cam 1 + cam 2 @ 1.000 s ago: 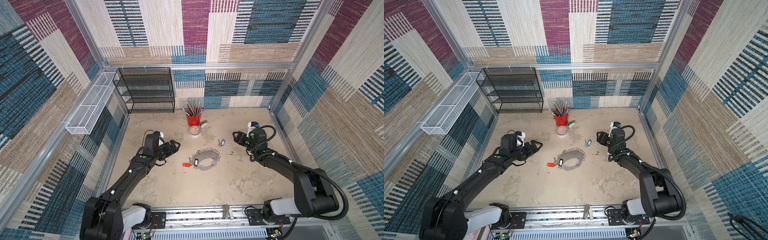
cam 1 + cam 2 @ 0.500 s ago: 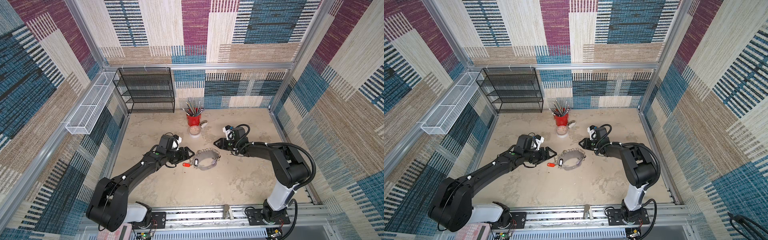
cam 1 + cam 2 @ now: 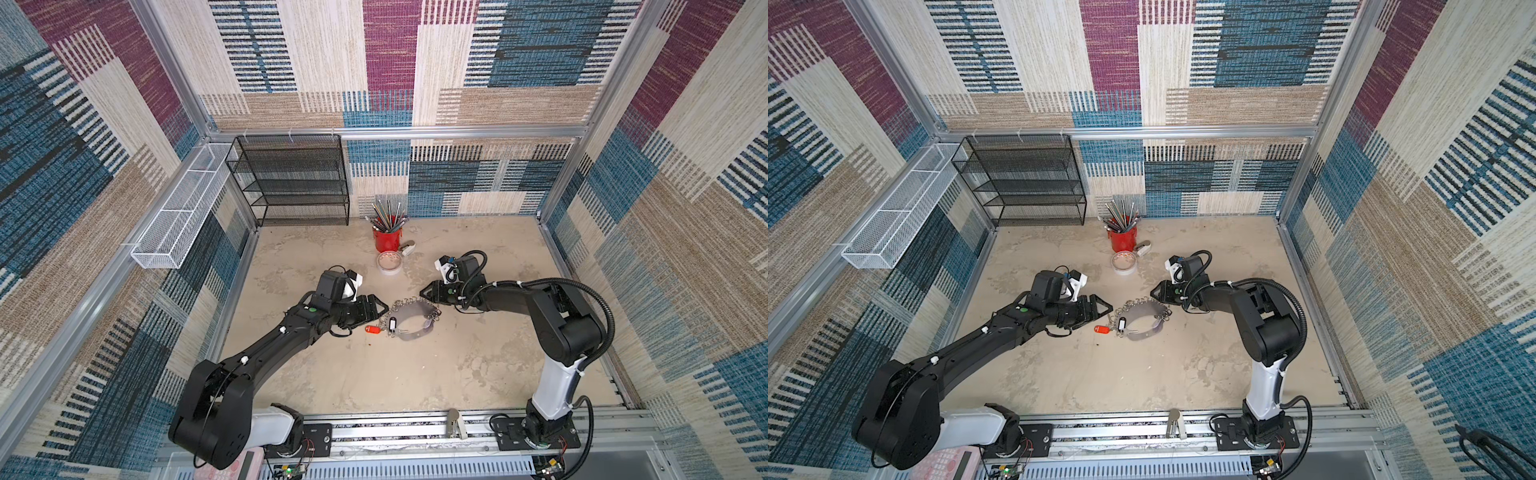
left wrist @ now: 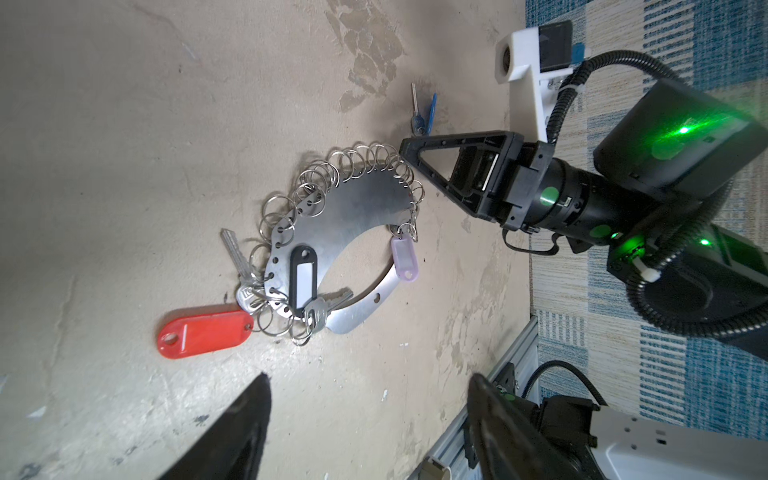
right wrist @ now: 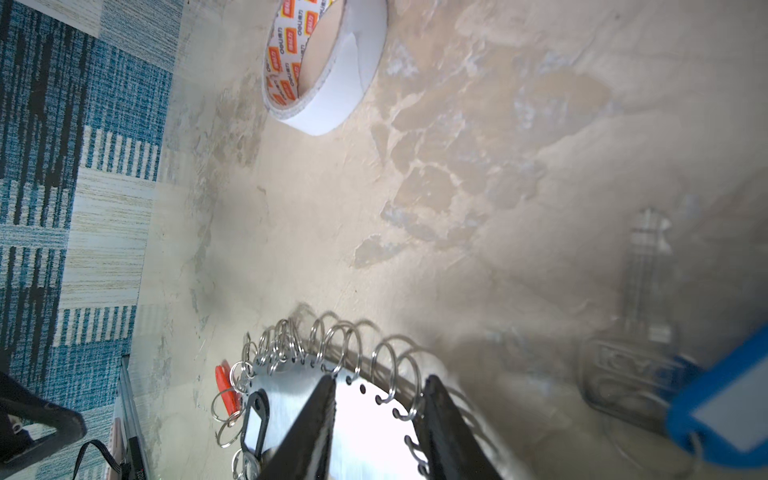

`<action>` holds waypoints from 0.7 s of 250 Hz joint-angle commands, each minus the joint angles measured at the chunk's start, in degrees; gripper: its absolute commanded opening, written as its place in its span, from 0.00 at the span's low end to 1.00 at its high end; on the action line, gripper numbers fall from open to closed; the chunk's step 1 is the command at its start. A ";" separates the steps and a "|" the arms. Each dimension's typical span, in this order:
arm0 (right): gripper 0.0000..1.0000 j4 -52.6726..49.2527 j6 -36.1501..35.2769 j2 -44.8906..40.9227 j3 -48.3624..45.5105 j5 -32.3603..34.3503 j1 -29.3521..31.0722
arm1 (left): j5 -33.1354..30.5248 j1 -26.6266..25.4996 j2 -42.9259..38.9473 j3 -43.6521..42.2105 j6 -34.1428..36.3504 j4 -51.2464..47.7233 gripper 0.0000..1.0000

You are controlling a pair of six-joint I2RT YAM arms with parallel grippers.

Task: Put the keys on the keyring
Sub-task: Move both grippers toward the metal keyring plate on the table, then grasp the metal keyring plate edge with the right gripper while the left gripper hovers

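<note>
The keyring [image 3: 415,312] lies flat on the table [image 3: 374,374], just below the centre of the frame in both top views. We count three keys. The red-tagged key [image 4: 203,332] and the black-and-white-tagged key [image 4: 303,278] appear threaded at one end. The blue-tagged key [image 4: 424,112] lies loose beside the plate, so we judge its step to be in hand. One lilac tag [image 4: 404,257] also hangs on. The left gripper [image 4: 368,386] is empty, fingers apart. The right gripper [image 5: 380,386] holds its fingers apart over the ringed edge. Next, steady the plate, grasp the blue key and spread one ring.
</note>
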 commanded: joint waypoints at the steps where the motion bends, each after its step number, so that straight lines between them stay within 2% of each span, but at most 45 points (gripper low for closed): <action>1: 0.38 -1.46 -2.64 -0.27 2.03 1.68 1.93 | -0.96 0.03 -0.97 -0.78 1.34 -0.04 0.75; 76: 0.39 -7.40 -6.19 2.72 8.15 1.87 9.02 | -6.19 0.03 -4.72 -4.97 -1.27 -1.25 0.73; 175: 0.41 -8.90 -7.05 7.45 12.05 -0.57 15.12 | -6.53 0.09 -4.81 -6.48 -2.26 -0.62 0.71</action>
